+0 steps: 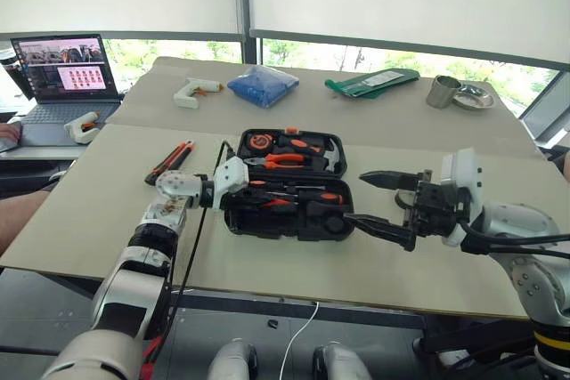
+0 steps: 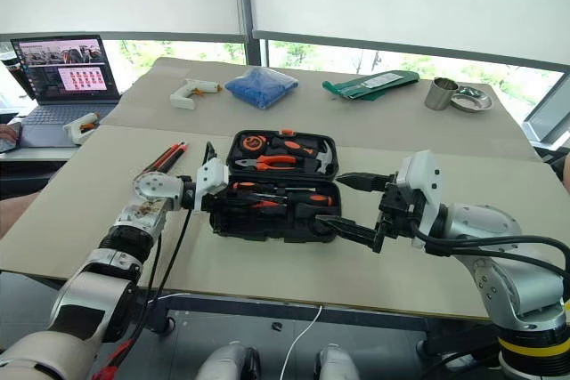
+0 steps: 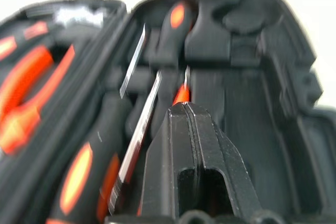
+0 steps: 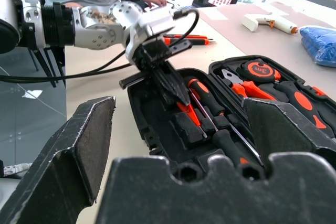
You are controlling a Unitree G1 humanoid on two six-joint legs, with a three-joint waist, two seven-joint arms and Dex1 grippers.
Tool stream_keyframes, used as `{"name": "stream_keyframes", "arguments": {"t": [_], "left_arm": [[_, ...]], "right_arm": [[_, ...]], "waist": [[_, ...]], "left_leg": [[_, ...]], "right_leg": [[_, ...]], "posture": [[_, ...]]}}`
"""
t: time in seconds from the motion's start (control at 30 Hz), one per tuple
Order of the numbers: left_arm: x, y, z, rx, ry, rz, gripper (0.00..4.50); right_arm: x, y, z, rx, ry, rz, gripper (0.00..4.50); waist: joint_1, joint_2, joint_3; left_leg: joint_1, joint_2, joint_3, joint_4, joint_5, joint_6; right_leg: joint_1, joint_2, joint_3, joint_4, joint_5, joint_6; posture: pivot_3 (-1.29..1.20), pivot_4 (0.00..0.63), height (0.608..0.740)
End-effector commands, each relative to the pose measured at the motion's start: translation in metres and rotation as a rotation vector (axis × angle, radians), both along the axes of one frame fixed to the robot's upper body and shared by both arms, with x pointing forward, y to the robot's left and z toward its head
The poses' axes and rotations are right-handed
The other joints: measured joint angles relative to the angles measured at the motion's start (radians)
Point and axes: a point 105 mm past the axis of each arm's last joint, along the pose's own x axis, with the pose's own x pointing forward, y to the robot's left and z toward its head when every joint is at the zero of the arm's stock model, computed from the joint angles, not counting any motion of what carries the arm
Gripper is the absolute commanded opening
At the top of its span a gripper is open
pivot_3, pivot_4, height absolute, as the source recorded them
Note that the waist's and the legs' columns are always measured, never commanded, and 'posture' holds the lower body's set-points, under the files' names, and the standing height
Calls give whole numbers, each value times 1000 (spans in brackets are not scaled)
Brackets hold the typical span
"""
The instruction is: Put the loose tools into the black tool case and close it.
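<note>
The case [image 1: 289, 184] lies open in the middle of the counter [image 1: 107, 211], its lid half holding pliers, a hammer and a tape measure, its near half holding orange-and-black screwdrivers [image 4: 202, 95]. In the head views the left gripper [image 1: 239, 186] reaches into the case's left end, and its fingertips are lost against the black plastic there. The left wrist view makes up for that: the two fingers [image 3: 194, 145] are pressed together, tips down among the slots beside a screwdriver shaft, with a bit of orange just past them; whether they pinch anything is hard to make out. The right wrist view shows the same gripper from the case's other end, closed and pointing down into the near half. The right gripper [image 1: 385, 205] hangs just right of the case, spread wide and empty, touching nothing. Left of the case, a knife [image 1: 169, 161] lies loose on the counter, its near end partly behind the left arm.
</note>
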Motion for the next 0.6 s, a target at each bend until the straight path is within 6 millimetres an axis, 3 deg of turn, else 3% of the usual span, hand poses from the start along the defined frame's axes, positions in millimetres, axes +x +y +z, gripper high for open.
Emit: {"name": "stream_keyframes", "arguments": {"t": [0.03, 0.43, 0.5, 0.6], "left_arm": [[5, 3, -8, 48, 27, 45, 10], [-6, 8, -30, 144, 101, 28, 10], [-2, 9, -25, 114, 65, 66, 10], [2, 11, 8, -127, 13, 137, 10]], "right_arm": [[-2, 0, 9, 12, -56, -12, 4500], [-2, 0, 9, 14, -48, -15, 4500], [-2, 0, 7, 12, -44, -12, 4500], [-3, -1, 5, 8, -43, -16, 4500]], "waist": [[0, 0, 0], [-3, 0, 0], [-3, 0, -1], [-3, 1, -1]], "left_leg": [[0, 0, 0, 0, 0, 0], [2, 0, 0, 0, 0, 0], [2, 1, 0, 0, 0, 0], [2, 1, 0, 0, 0, 0]], "right_leg": [[0, 0, 0, 0, 0, 0], [1, 0, 0, 1, 0, 0], [1, 0, 0, 1, 0, 0], [1, 0, 0, 1, 0, 0]], "posture": [[0, 150, 739], [0, 150, 739], [0, 150, 739], [0, 150, 739]]}}
